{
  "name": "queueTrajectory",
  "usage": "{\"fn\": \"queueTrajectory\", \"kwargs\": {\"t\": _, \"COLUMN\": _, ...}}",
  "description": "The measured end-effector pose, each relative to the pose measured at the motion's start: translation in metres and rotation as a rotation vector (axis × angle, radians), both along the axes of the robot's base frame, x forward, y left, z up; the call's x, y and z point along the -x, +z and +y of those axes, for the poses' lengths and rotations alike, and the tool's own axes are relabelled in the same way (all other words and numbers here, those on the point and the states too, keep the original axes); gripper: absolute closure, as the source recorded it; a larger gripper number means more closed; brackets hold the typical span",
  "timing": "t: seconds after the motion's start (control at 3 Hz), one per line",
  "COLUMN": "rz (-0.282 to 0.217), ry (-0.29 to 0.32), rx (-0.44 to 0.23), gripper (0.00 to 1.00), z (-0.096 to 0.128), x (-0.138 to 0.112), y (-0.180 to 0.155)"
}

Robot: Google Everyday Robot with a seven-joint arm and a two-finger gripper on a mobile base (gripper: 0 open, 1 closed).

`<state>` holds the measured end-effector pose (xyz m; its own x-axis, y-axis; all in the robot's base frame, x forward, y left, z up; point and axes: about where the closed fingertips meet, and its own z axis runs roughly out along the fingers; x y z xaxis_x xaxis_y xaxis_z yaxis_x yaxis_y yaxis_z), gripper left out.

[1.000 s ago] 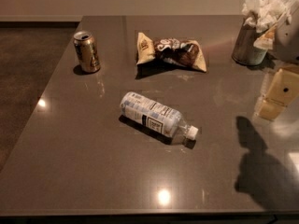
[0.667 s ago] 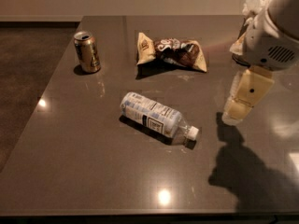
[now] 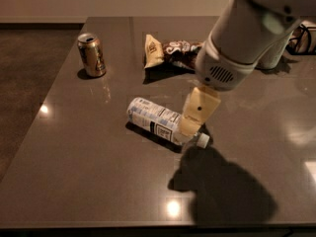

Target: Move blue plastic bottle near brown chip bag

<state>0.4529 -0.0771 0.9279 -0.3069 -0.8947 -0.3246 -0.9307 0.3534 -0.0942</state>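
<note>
The blue plastic bottle (image 3: 153, 118) lies on its side in the middle of the dark table (image 3: 89, 181), white cap pointing right and toward the front. The brown chip bag (image 3: 170, 51) lies behind it near the far edge, its right end hidden by my arm. My gripper (image 3: 193, 125) hangs down from the white arm (image 3: 242, 38) over the bottle's neck end, in front of it in this view. I cannot tell whether it touches the bottle.
A gold drink can (image 3: 92, 55) stands upright at the back left. A grey container (image 3: 276, 53) stands at the back right, mostly hidden by the arm. The table's left edge drops to a dark floor (image 3: 24, 83).
The arm has swung left from the table's right side and come down. The gripper now sits over the bottle's cap end. Bottle, bag and can have not moved.
</note>
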Motion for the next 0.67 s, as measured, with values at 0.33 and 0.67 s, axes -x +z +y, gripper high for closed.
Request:
{"fn": "queueTrajectory", "kwargs": {"t": 0.33, "rz": 0.003, "ry": -0.011, "rx": -0.012, "gripper": 0.00, "z": 0.035, "x": 0.007, "y": -0.011}}
{"fn": "queueTrajectory", "kwargs": {"t": 0.67, "rz": -0.023, "ry": -0.017, "rx": -0.007, "gripper": 0.00, "z": 0.058, "x": 0.006, "y": -0.024}}
